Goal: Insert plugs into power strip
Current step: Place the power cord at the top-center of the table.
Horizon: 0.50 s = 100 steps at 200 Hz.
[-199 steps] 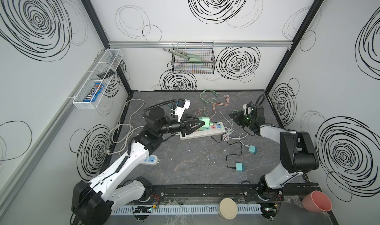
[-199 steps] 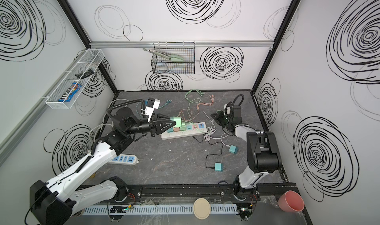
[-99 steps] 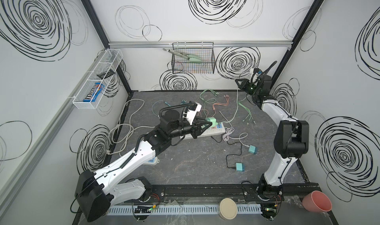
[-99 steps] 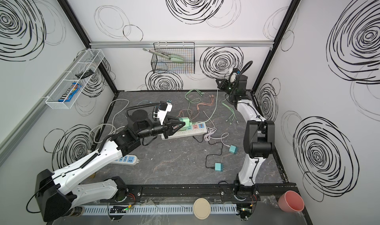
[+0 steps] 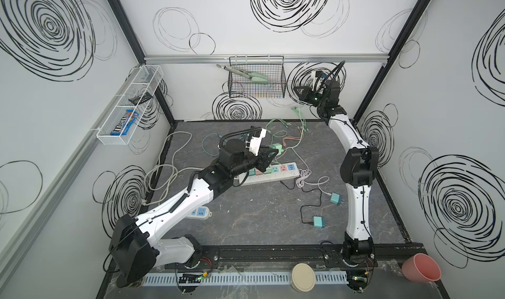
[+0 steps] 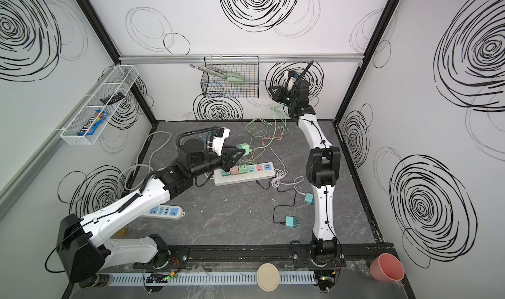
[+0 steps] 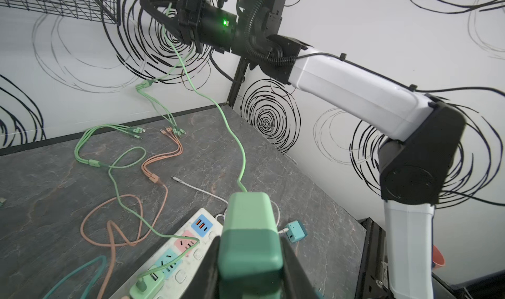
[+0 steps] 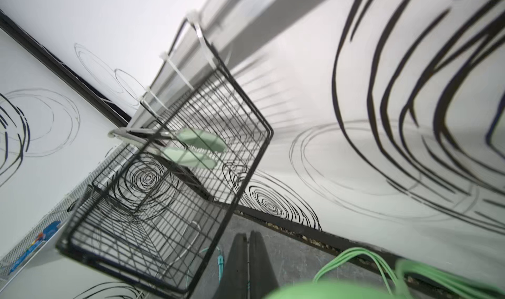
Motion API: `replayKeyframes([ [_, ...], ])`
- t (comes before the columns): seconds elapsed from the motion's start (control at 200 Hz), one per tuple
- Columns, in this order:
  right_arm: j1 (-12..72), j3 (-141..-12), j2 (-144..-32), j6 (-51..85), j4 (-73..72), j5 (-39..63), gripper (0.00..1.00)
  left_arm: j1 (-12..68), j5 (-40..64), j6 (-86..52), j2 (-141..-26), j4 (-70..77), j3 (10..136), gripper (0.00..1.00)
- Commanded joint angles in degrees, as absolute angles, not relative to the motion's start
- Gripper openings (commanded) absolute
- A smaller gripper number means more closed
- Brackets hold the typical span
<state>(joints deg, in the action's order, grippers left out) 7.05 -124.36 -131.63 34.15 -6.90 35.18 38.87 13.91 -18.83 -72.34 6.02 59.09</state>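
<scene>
Mint green plug (image 5: pixel 276 148), one unit, was clamped between the closed-in jaws of the left gripper (image 5: pixel 273 154) and held in the air just above the white power strip (image 5: pixel 273 176), which lay on the table (image 5: pixel 259 215) with three plugs (image 6: pixel 234 170) seated in it. The right gripper (image 5: pixel 299 91), raised high beside the wire basket (image 5: pixel 257 85), was pinched tight on the mint green cable (image 7: pixel 228 120). Two teal plugs (image 5: pixel 319 222) lay loose on the table, apart from the strip.

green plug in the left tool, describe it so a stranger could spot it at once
Find the long white power strip in the middle of the dark table. Just above it, the left tool is shut on a mint green plug. It is the only plug in the air: another green plug sits in the strip, two teal plugs lie loose.
</scene>
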Motion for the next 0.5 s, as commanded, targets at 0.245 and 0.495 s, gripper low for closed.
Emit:
replayKeyframes([
  [0.245, 3.92, -102.74, -127.49, 27.51, -0.28, 32.6, 0.54, 36.29, 12.1, -21.89, -74.75, 5.8, 59.24, 0.0],
  [0.495, -1.57, -90.81, -119.09, 24.14, 1.96, 29.35, 0.81, 34.39, 14.11, -24.26, -75.58, 6.5, 58.54, 0.0],
])
